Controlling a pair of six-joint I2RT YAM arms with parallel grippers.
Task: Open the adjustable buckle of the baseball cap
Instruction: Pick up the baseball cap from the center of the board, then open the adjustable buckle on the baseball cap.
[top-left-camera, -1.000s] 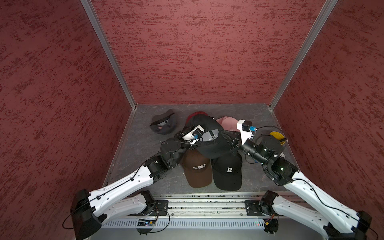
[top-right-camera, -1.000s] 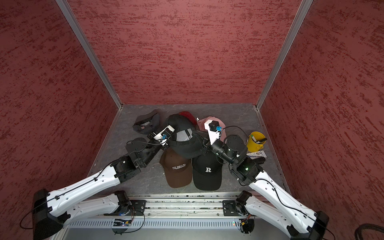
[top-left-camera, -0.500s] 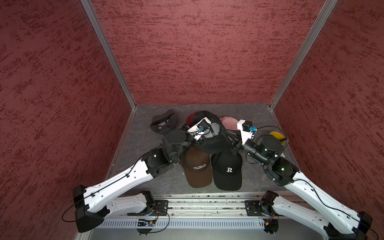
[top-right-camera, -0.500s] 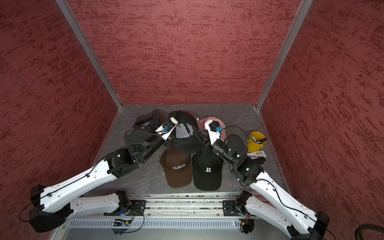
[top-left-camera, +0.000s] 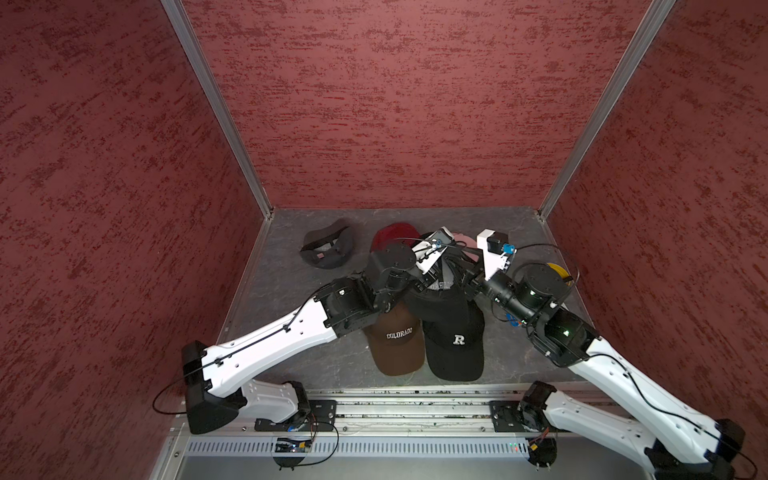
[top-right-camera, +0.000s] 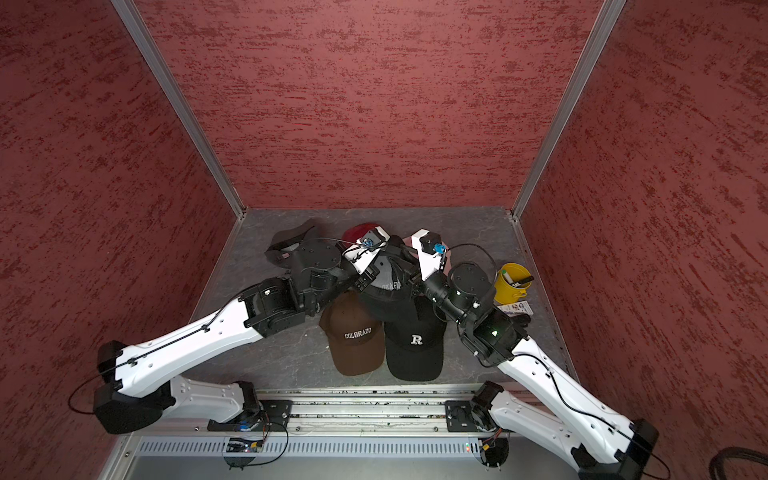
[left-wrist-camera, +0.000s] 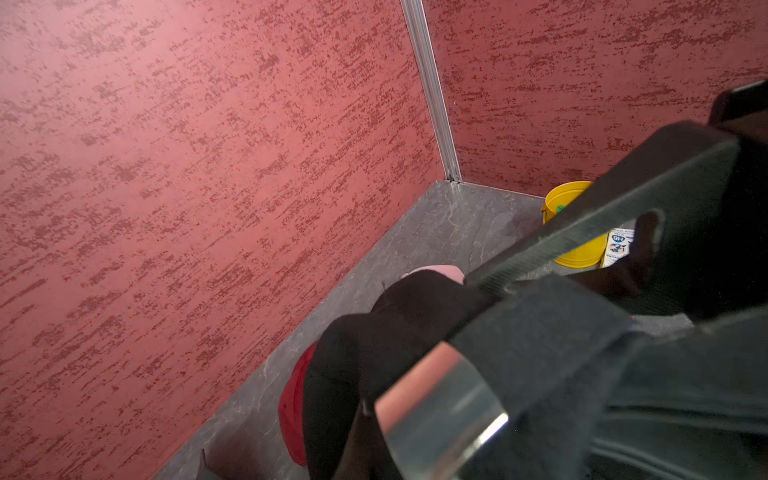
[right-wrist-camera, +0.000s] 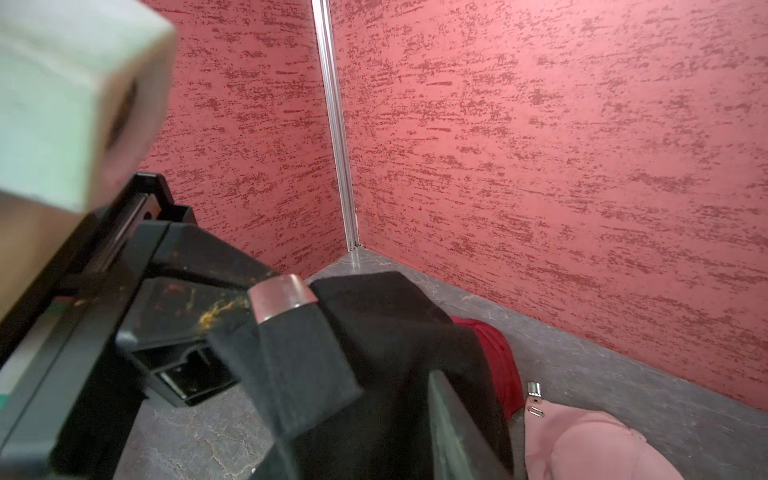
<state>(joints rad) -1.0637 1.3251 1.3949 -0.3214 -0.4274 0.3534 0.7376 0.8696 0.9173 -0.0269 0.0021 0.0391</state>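
Holding the black baseball cap (top-left-camera: 440, 305) lifted over the other caps (top-left-camera: 455, 345), the left jaws clamp its strap (right-wrist-camera: 291, 365) just beside the metal buckle (right-wrist-camera: 281, 296); the right jaws are partly open. Best to pull the strap steadily with the buckle pinned.

Black baseball cap (top-left-camera: 442, 307) (top-right-camera: 392, 301), pale lettering on front, raised at centre of scene, brim drooping toward near edge. Rear faces back wall. Shiny silver metal buckle (left-wrist-camera: 440, 409) (right-wrist-camera: 282, 297) sits on black fabric strap (left-wrist-camera: 540, 336) (right-wrist-camera: 291, 365). Strap end hangs loose below buckle. Clasp open or clamped: cannot tell.
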